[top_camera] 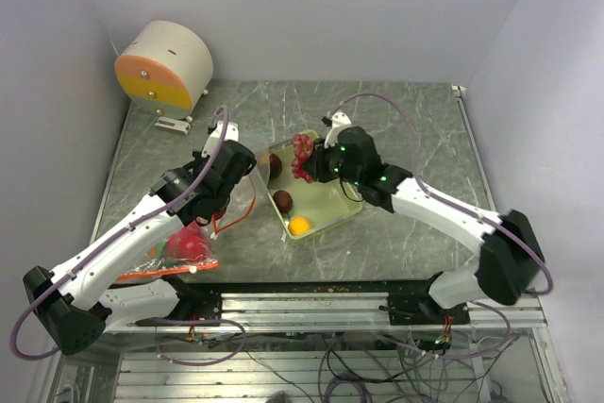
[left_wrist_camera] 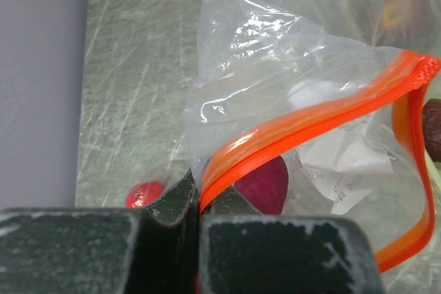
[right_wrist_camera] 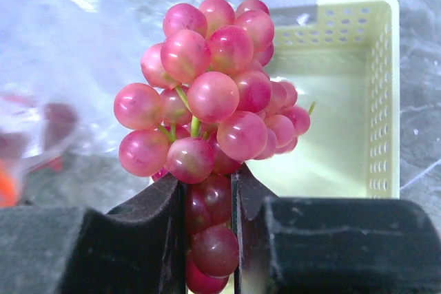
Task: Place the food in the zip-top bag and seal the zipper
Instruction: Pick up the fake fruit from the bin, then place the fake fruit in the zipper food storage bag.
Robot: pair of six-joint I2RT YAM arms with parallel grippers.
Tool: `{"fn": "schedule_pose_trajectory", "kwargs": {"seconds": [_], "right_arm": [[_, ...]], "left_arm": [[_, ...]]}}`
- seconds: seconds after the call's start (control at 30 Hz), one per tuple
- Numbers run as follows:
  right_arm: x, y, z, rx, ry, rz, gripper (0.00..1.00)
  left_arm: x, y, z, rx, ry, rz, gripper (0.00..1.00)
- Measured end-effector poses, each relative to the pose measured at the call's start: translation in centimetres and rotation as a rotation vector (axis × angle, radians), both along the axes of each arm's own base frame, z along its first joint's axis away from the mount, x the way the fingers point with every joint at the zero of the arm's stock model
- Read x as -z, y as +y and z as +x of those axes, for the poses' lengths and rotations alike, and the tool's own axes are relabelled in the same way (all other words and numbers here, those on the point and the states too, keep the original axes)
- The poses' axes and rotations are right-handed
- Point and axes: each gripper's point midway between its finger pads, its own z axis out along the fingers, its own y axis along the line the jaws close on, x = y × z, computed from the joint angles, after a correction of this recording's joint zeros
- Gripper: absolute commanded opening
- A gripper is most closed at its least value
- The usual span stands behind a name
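My left gripper [left_wrist_camera: 198,201] is shut on the orange zipper edge [left_wrist_camera: 310,122] of the clear zip-top bag [left_wrist_camera: 262,53], holding its mouth up. A purple-red fruit [left_wrist_camera: 267,184] and a white paper slip lie inside the bag. A small red fruit [left_wrist_camera: 143,193] shows beside my left finger. In the top view the bag [top_camera: 193,257] holds a pink-red fruit [top_camera: 186,245]. My right gripper [right_wrist_camera: 209,197] is shut on the stem end of a pink-purple grape bunch [right_wrist_camera: 213,94] and holds it over the tray's far corner [top_camera: 302,151], right of the bag.
The pale green tray [top_camera: 335,203] holds two dark round fruits [top_camera: 282,200] and an orange [top_camera: 299,226]. A round cream and orange device [top_camera: 162,65] stands at the back left. Grey walls close in the table on three sides.
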Motion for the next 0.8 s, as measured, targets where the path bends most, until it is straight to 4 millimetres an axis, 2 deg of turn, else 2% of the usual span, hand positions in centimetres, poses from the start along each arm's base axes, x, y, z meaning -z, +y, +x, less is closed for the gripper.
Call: {"fn": "schedule_pose_trajectory", "kwargs": {"seconds": [0.07,0.13,0.27,0.57,0.67,0.8], "right_arm": [[-2.8,-0.2,-1.4,-0.051,-0.052,0.06,0.03],[-4.7,-0.5,-2.9,-0.097,-0.086,0.102,0.03],[-7.4,-0.4,-5.7,-0.211,-0.131,0.184,0.03],[-13.6,1.7,-12.0,-0.55,-0.225,0.414,0.03],[-15.6,2.0,-14.1,-0.656,-0.262,0.492,0.03],[-17.3,2.5,-16.4,-0.779,-0.293,0.572,0.04]], "left_arm": [[0.0,-0.5,0.2,0.013,-0.003,-0.027,0.07],[0.0,-1.1,0.3,0.026,-0.005,-0.054,0.07],[-0.2,-2.0,0.5,0.051,-0.014,-0.103,0.07],[-1.0,-4.0,1.0,0.094,-0.048,-0.217,0.07],[-0.6,-4.4,1.1,0.103,-0.046,-0.235,0.07],[0.2,-5.1,1.2,0.113,-0.028,-0.251,0.07]]}}
